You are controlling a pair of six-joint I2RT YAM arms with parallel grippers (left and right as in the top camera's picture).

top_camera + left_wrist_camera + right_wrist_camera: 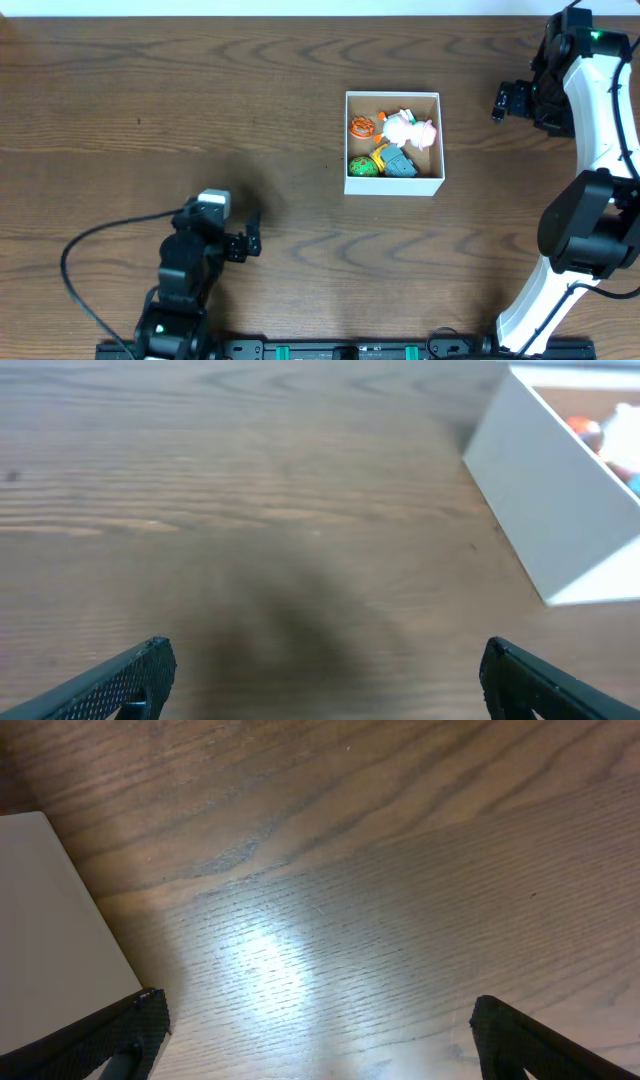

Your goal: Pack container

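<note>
One wooden table (150,120) fills the overhead view, and no loose toy is seen on it outside the box. Two arms are counted. The white right arm (600,130) is curved along the right edge of the frame, and the black left arm (185,270) is set at the lower left. Both are held well apart from the box, probably so that it is left free.

One container (392,186) is placed right of centre in the overhead view. It stands flat with its open top upward so that things can be dropped in.

The left gripper (252,236) is pointed toward the back of the table, left of the box. In its wrist view the fingers are spread wide over bare wood, with nothing between them. The right gripper (499,103) at the upper right is likewise spread and empty, with the box wall just beside its left finger.

Five toys are made out inside, crowded together: an orange disc (362,127), a white and pink figure (405,127), a green ball (363,166), a blue-grey toy (400,165) and a small yellow piece (380,152). The count is uncertain at this size. The packing is judged nearly or fully done.
</note>
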